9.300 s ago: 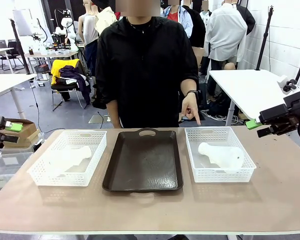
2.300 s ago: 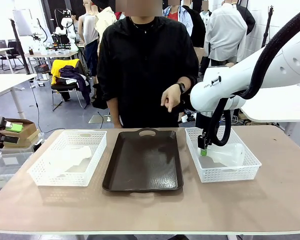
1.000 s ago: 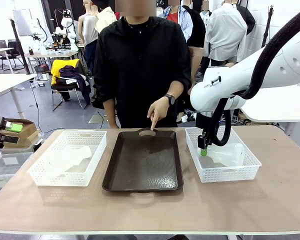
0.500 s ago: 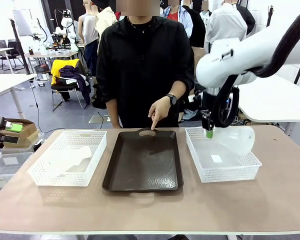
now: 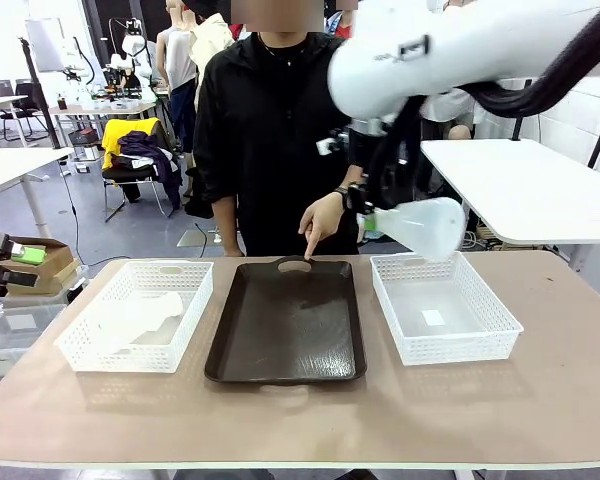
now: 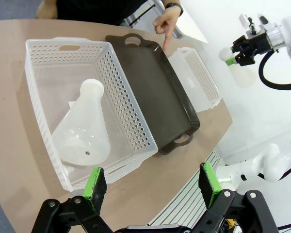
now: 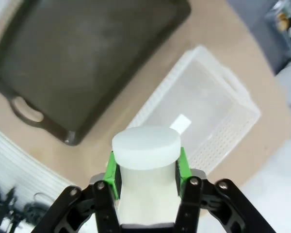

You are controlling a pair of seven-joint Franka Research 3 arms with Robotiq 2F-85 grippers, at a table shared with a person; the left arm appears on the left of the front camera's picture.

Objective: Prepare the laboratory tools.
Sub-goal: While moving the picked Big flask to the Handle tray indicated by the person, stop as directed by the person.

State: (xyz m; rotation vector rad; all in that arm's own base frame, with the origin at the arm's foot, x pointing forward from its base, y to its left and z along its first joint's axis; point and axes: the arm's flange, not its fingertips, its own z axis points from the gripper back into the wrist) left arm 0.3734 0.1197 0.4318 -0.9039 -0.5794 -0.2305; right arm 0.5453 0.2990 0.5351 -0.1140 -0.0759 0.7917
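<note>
My right gripper clamps the flask neck, right of centre; I'd tip it upright before lowering onto the tray.

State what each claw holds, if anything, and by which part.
The right claw grips a flask by its neck, just below the rim. The left claw is open and holds nothing.

The right pincer, held high, clamps a flask by its neck; left pincer gapes wide
</note>
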